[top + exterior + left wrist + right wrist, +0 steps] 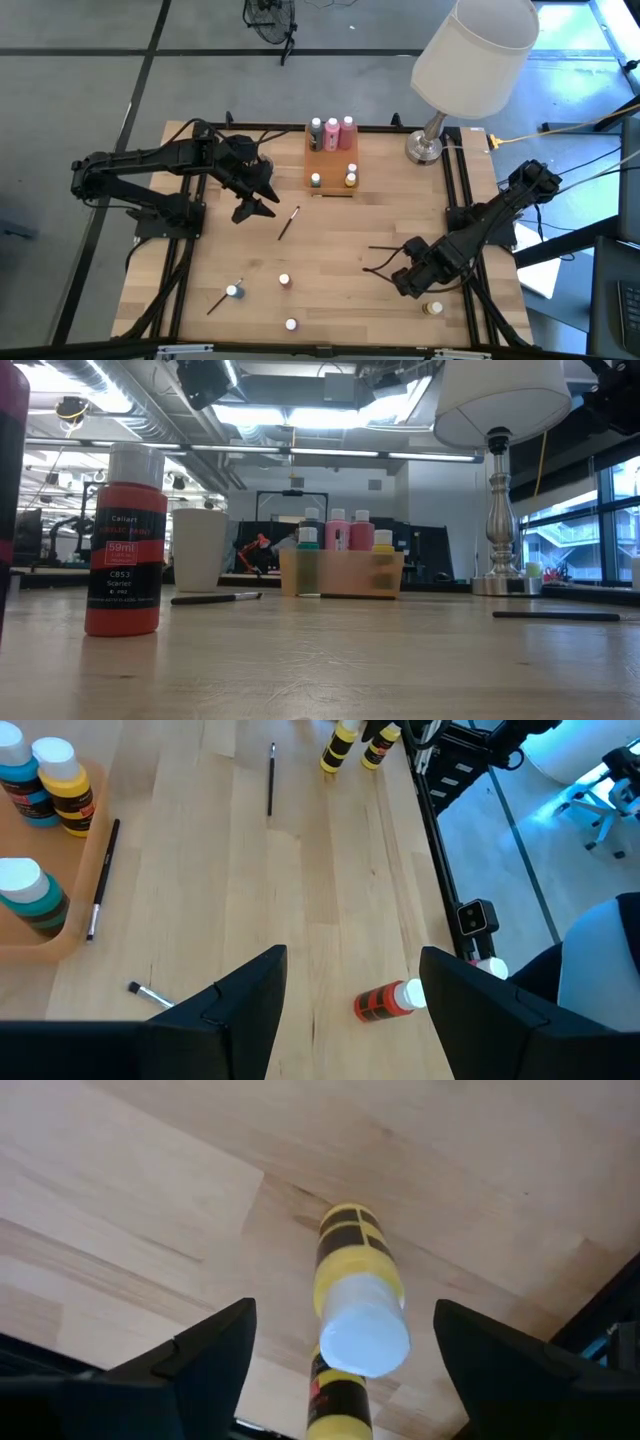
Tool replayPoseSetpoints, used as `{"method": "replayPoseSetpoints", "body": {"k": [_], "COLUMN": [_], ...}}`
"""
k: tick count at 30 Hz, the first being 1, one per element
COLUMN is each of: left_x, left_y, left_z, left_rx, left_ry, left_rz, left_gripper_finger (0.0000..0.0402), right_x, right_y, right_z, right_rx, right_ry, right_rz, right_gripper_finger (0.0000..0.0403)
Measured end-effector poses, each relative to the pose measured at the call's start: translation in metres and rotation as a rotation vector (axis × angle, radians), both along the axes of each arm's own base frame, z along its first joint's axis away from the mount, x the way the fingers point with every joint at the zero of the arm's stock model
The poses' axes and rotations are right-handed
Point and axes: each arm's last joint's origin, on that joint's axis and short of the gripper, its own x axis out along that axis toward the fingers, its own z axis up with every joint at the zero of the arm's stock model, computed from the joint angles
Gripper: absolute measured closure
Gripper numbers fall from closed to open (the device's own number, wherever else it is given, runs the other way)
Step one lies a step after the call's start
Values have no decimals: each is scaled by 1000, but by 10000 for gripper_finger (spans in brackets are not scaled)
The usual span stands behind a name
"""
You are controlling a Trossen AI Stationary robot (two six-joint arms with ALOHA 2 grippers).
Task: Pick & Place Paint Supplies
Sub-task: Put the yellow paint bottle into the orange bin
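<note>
Tray (329, 187) holds six bottles. Loose: five pots, brushes. My right gripper (340, 1350), jaws wide, straddles the yellow pot (358, 1315); left gripper (350, 995) gapes empty.

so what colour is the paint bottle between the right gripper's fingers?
Yellow paint bottle with black label bands and a white cap; clearest in the right wrist view.

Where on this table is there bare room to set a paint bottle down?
The widest bare patch is mid-table, between the loose brush near the left claw and the right claw. Another lies between the orange tray and the lamp base. It is crowded inside the tray and along the front edge, where small bottles and another brush lie scattered.
</note>
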Motion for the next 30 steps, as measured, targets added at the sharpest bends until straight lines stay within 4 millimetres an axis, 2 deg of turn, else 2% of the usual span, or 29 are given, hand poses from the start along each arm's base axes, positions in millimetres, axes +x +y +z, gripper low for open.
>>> {"method": "replayPoseSetpoints", "body": {"k": [14,30], "left_x": [1,1], "left_y": [0,0], "left_z": [1,1], "left_rx": [2,8], "left_ry": [-12,-17], "left_rz": [0,-5], "left_gripper_finger": [176,176], "right_x": [-1,0], "right_y": [-1,-2], "right_z": [0,0], "right_rx": [31,28], "right_ry": [42,39], "right_rz": [-3,-9], "right_gripper_finger": [119,189]}}
